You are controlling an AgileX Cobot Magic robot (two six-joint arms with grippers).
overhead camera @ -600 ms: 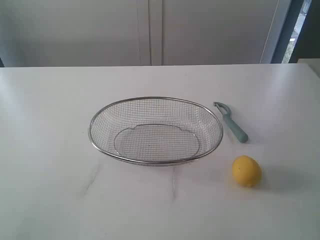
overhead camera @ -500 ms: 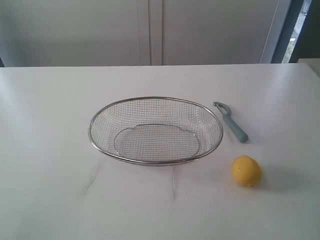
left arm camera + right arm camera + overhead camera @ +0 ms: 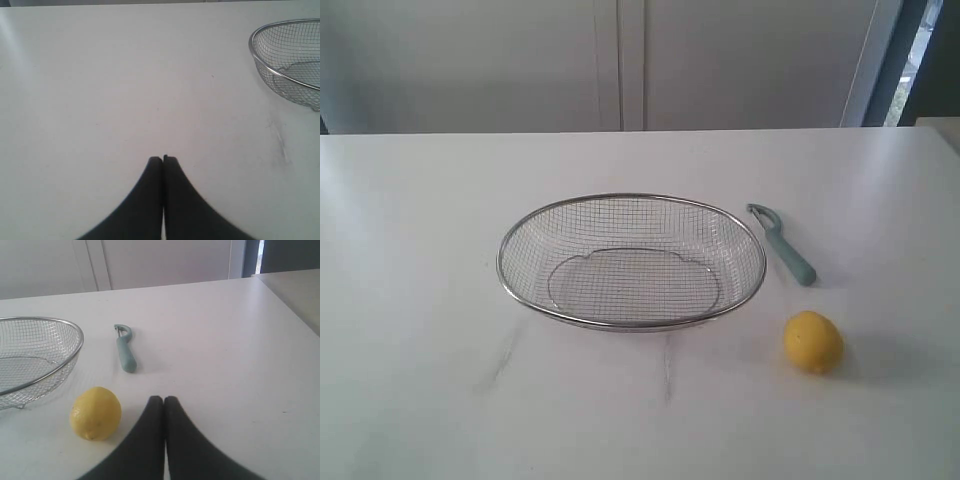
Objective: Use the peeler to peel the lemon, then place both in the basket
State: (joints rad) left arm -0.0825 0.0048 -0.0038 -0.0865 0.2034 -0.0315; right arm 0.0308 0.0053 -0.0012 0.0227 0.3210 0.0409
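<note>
The left gripper has its two black fingers pressed flat together, gripping nothing. The right gripper is closed the same way, empty.

Left tool: two matte black fingers, smooth plastic look, broad at the base, flaring curve narrowing to squarish tips with a small step at the end. Right tool: same black flared shape, tips more rounded, slight sheen.
</note>
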